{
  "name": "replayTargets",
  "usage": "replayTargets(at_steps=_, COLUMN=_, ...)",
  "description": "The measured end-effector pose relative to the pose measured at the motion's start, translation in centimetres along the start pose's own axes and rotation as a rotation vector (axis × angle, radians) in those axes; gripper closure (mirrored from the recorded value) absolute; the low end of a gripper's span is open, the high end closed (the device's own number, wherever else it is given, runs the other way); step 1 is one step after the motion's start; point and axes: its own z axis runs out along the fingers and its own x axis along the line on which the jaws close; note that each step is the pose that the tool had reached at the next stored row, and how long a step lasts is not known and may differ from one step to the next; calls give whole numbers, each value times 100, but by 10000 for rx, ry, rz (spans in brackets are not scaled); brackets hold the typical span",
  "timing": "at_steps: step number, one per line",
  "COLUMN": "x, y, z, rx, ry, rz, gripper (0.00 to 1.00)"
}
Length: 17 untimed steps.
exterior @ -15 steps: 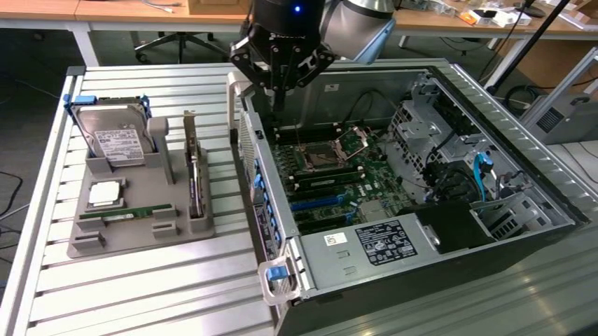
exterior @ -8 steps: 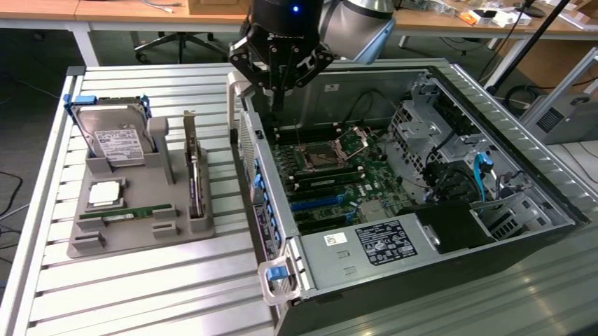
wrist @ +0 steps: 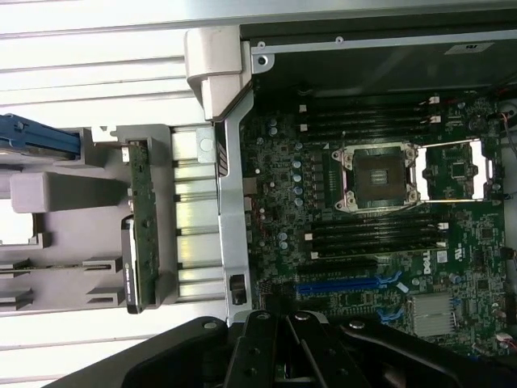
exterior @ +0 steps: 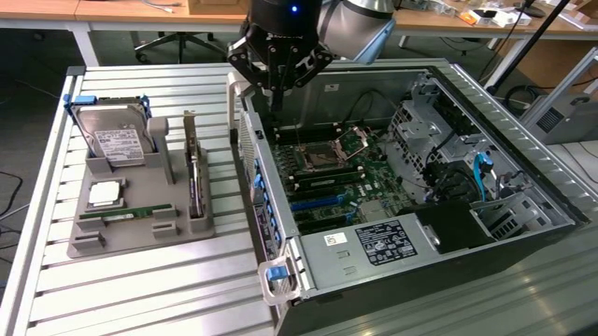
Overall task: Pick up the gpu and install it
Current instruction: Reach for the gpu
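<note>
One arm, one gripper [exterior: 276,105], one open computer case [exterior: 505,119], and one grey holder [exterior: 140,231] stand on the slatted table [exterior: 140,294]. The gripper hangs just inside the case's far corner, above the motherboard [exterior: 346,175]. Its fingers are pressed together to a point and have hold of nothing.

The gpu [exterior: 193,175] stands on its long edge in the slot at the holder's side nearest the case, untouched and well apart from the gripper. The holder also carries one hard drive [exterior: 117,136] in a blue frame, one processor chip [exterior: 105,194] and one green RAM stick [exterior: 126,211].

The case's tall side wall [exterior: 257,168] rises between the card and the board, with a strip of bare table between holder and wall. Above the card the air is free.

The wrist view looks straight down on the gpu [wrist: 143,218], showing its thin green top edge. It also shows the closed gripper [wrist: 281,323], the open processor socket [wrist: 376,176] and one long blue slot [wrist: 339,284]. The exterior view takes in the whole holder and the drive bays.
</note>
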Motion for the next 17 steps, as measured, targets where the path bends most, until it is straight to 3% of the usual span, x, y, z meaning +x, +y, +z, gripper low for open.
replayTargets(at_steps=17, x=30, y=-2, z=-1, rx=2, ry=0, rz=-1, gripper=89)
